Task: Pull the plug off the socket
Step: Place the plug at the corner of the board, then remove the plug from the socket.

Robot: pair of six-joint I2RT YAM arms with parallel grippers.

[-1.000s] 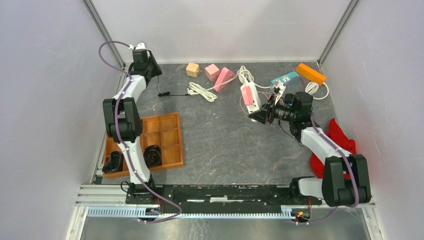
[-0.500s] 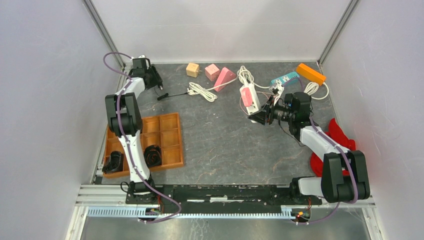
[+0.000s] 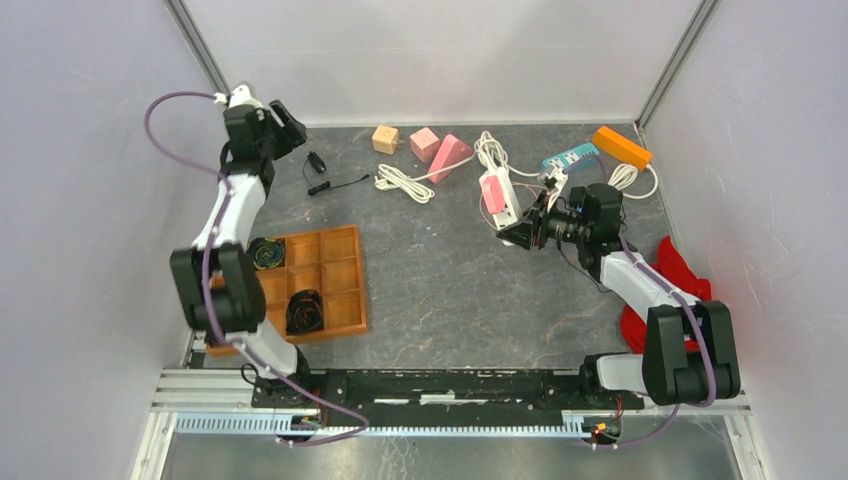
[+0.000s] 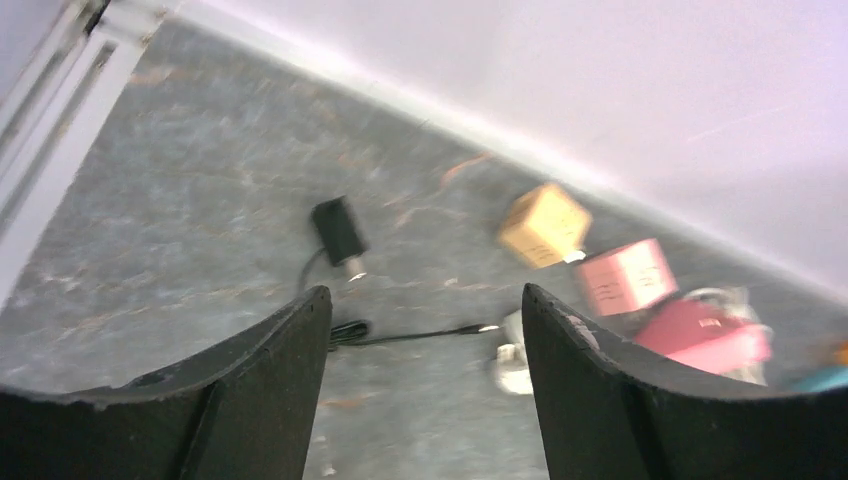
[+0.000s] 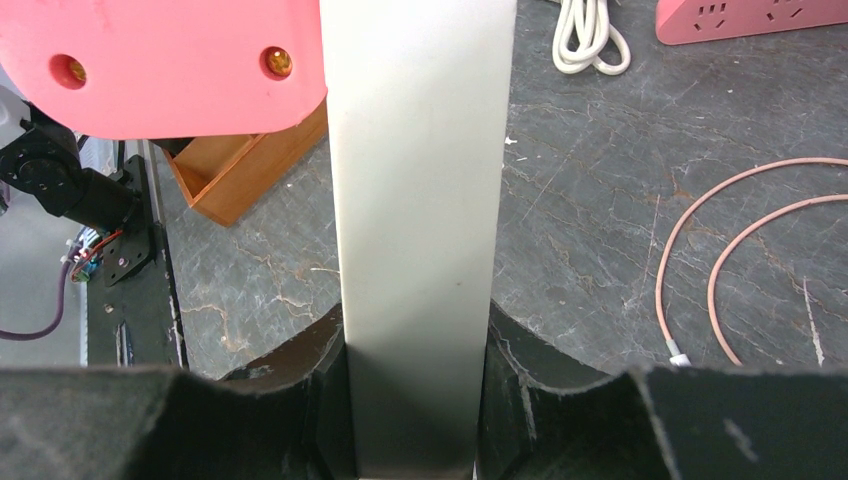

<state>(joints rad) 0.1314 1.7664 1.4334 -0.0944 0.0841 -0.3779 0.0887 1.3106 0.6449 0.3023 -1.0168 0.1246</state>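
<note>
The left gripper [image 4: 423,292] was seen with its jaws spread wide and nothing between them, held over the far left corner of the bench [image 3: 440,290]. Just beyond its fingertips, the black plug [image 4: 337,228] was shown lying flat on the bench. A thin black cable [image 4: 410,337] was laid beside it, running along toward the middle of the far edge. The plug was set well apart from every socket.

The right gripper [image 5: 415,330] was seen with its jaws pinching the near end of a white-and-pink power strip [image 5: 415,150], toward the far right of the bench. Whether the strip was lifted could not be told.

A coiled white cord [image 3: 400,183], a yellow cube [image 3: 385,139], a pink cube [image 3: 424,143] and a pink wedge-shaped block [image 3: 450,157] were spread along the far edge. A teal strip [image 3: 570,156] and an orange strip [image 3: 621,146] were placed in the far right corner. A red cloth [image 3: 680,280] was bunched at the right edge. A wooden tray [image 3: 335,270] was set near the left edge.
</note>
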